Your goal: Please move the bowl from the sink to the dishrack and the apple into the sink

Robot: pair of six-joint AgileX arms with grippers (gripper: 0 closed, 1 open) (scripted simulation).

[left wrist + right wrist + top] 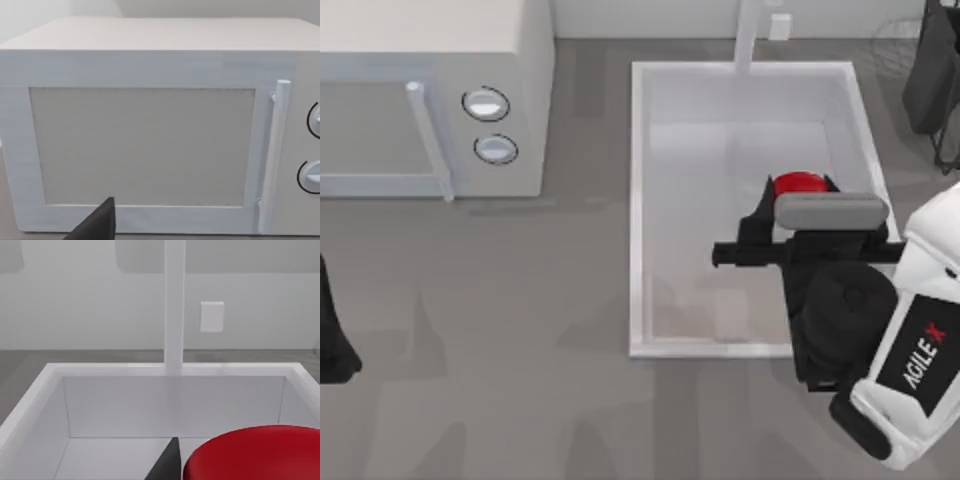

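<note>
Red apple [798, 184] sits over the right half of the sink [638, 210], partly hidden under the right arm's wrist in the top view; in the right wrist view the apple [255, 454] looms large in front of the camera, above the white basin floor. Right gripper [790, 200] is over the sink at the apple, one dark finger [167, 462] showing beside the fruit; whether it actually clamps the apple, cannot tell. White faucet [174, 305] stands at the sink's far rim. Dishrack [900, 45] wires at the table's far right corner. Left arm [332, 330] parked at the table's left edge, facing the microwave [150, 135].
</note>
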